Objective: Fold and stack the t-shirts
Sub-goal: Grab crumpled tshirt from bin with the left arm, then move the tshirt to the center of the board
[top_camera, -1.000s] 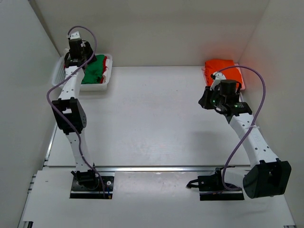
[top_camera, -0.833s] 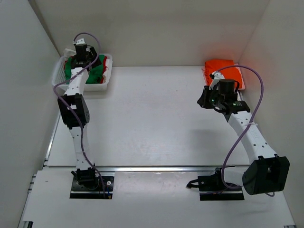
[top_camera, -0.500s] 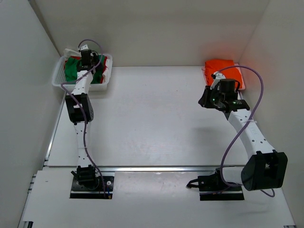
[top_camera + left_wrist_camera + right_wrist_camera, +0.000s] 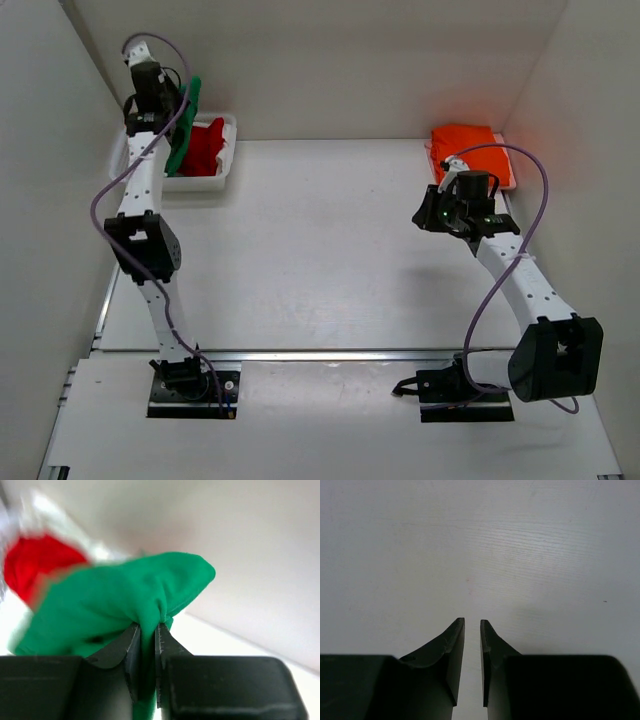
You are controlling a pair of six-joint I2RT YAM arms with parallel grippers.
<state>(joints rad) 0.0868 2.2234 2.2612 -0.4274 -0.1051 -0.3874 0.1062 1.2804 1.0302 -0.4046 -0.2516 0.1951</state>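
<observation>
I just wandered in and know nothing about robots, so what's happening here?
Two robot arms are handling t-shirts. The left gripper pinches the green t-shirt and holds it up over the white basket, where the red t-shirt lies. The right gripper hangs above the table, nearly shut on nothing. The orange t-shirt sits in the far right corner.

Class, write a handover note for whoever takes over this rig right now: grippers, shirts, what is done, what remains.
Left gripper: shut on the green t-shirt, held above the basket.
Right gripper: nearly closed, empty, over bare table.
Red t-shirt lies in the basket.
Orange t-shirt looks folded at the far right corner.
To do: fold green and red, stack all three.
</observation>
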